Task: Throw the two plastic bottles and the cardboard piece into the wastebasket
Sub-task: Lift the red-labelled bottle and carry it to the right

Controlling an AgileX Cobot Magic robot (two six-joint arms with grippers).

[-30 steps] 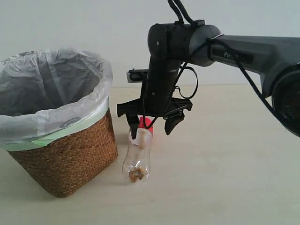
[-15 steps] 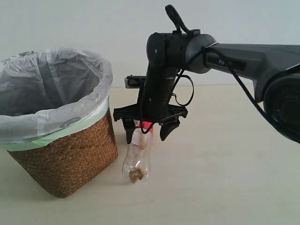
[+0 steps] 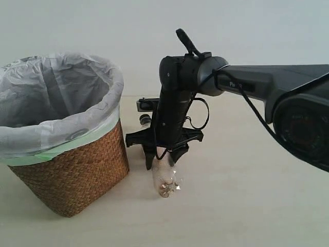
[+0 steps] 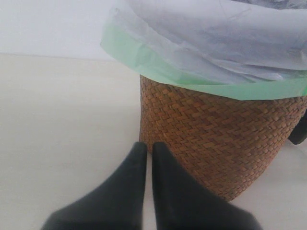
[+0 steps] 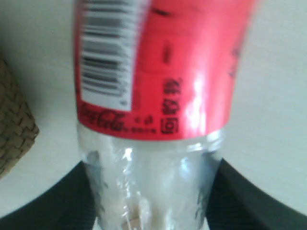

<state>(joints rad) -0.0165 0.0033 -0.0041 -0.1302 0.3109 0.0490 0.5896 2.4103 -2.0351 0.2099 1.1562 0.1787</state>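
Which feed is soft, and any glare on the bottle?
Right wrist view: the clear plastic bottle with the red label fills the frame, blurred, with white glare on the label. Left wrist view: the brown woven wastebasket is sharp, the left tool soft. Exterior view: sharp, one glint low on the bottle.

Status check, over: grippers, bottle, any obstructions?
Left gripper shut, empty, beside wastebasket. Right gripper shut on red-label bottle, bottle on table. Wastebasket rim close alongside.

A: Legible text, any view?
B: Right wrist view: the bottle [image 5: 158,182] has a red label [image 5: 192,72] with dark "Coca-Cola" script. Beside it is a barcode [image 5: 103,62], digits blurred. Black characters unreadable.
A: Elsewhere?
B: Exterior view: white lettering on the arm [image 3: 267,82] starts with "P", rest illegible.
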